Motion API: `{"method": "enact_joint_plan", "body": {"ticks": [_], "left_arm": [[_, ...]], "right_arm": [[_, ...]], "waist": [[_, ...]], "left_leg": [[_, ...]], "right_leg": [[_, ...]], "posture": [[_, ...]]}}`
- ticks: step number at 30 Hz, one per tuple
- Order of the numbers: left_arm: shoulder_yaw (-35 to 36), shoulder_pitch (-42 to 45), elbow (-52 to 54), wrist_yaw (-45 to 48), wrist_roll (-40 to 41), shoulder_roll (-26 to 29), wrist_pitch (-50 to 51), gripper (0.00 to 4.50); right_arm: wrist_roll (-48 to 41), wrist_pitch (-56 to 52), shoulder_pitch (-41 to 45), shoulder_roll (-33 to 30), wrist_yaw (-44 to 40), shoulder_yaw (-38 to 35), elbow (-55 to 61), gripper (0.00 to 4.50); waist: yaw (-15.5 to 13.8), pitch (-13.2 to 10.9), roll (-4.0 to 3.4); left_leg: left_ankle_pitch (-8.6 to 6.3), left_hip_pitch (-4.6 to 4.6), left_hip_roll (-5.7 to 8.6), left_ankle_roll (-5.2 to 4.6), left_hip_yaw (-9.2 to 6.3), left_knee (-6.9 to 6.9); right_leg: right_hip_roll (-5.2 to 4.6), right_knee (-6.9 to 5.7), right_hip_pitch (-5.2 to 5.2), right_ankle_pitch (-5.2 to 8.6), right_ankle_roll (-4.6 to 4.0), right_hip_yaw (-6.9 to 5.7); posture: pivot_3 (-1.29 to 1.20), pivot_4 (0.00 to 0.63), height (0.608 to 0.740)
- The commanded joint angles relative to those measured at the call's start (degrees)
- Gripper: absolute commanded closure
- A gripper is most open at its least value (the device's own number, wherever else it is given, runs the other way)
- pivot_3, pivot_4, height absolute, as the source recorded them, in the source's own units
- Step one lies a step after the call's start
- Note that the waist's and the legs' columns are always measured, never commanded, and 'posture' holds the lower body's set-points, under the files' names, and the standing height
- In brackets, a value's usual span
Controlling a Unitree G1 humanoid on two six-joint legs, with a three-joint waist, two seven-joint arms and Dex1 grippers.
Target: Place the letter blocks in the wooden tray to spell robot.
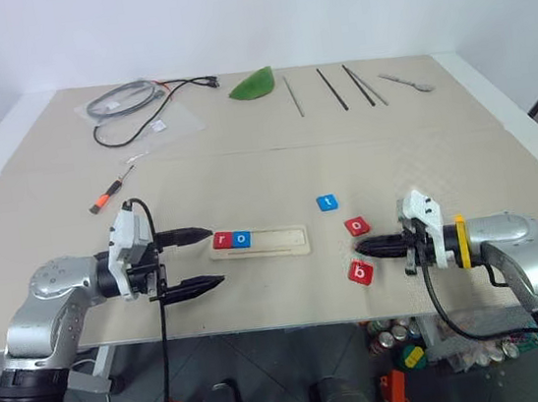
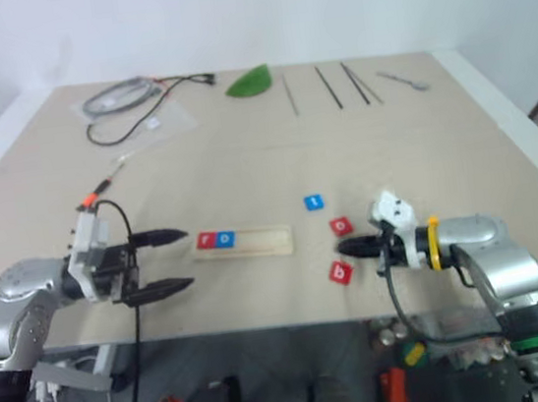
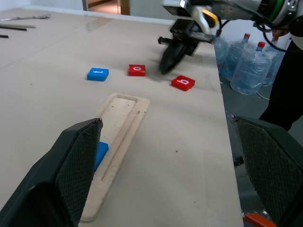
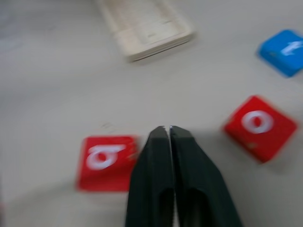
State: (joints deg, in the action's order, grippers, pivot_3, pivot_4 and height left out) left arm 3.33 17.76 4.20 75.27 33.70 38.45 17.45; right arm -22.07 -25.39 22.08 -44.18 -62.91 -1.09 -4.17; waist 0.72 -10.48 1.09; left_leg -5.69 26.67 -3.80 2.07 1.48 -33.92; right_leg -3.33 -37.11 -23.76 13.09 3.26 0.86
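Left eye view, cable (image 1: 127, 101), screwdriver (image 1: 107, 194), chopsticks (image 1: 348, 85)

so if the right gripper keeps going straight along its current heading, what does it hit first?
Probably nothing among the loose blocks: the right gripper points through the gap between the red b and red o, toward the wooden tray's near end. Depth unclear.
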Motion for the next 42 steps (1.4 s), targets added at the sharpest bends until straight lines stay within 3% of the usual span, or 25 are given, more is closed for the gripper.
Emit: {"method": "enact_joint_plan", "body": {"ticks": [1, 8, 9, 27, 42], "left_arm": [[1.37, -0.26, 0.92, -0.18, 0.45, 0.57, -0.53, 0.00], [1.50, -0.31, 0.85, 0.02, 0.83, 0.85, -0.20, 0.00], [1.50, -0.55, 0.99, 0.09, 0.83, 0.95, -0.22, 0.00], [1.27, -5.06, 4.66, -1.07, 0.79, 1.31, 0.42, 0.00], [2.12, -5.35, 6.37, -3.00, 2.18, 1.34, 1.60, 0.00]], "right_arm": [[-4.03, -2.66, 1.44, -1.76, -0.42, -5.20, 2.48, 2.65], [-8.89, -9.20, -5.96, -7.87, -4.40, -7.39, 13.15, 0.16], [-8.92, -9.52, -7.21, -8.40, -4.48, -7.34, 13.95, 0.07], [-7.71, -10.30, -15.74, -6.75, -0.64, -2.94, 24.09, 0.07], [-2.51, -6.62, -19.30, -2.87, 6.62, -0.17, 24.68, 0.07]], "waist": [[0.01, 0.01, 0.03], [-0.24, 0.02, 0.03], [-0.24, 0.02, 0.03], [0.24, 0.03, 0.06], [0.36, 0.11, 0.18]], "left_leg": [[0.01, 0.00, 0.00, -0.01, 0.00, 0.02], [-0.12, 0.02, -0.01, -0.20, 0.03, 0.08], [-0.14, 0.02, -0.01, -0.21, 0.03, 0.08], [-0.23, 0.01, -0.01, -0.16, 0.07, 0.00], [-0.26, 0.01, -0.02, -0.12, 0.06, -0.02]], "right_leg": [[0.01, 0.00, 0.00, 0.00, 0.00, -0.01], [0.00, 0.01, 0.02, 0.26, 0.18, -0.01], [0.00, 0.00, 0.02, 0.28, 0.18, -0.01], [0.00, 0.00, 0.01, 0.28, 0.13, 0.07], [0.01, 0.00, -0.13, 0.25, 0.10, 0.07]], "posture": [[0.00, 0.150, 0.740], [0.00, 0.150, 0.740], [0.00, 0.150, 0.740], [0.00, 0.150, 0.740], [0.00, 0.150, 0.740]]}}
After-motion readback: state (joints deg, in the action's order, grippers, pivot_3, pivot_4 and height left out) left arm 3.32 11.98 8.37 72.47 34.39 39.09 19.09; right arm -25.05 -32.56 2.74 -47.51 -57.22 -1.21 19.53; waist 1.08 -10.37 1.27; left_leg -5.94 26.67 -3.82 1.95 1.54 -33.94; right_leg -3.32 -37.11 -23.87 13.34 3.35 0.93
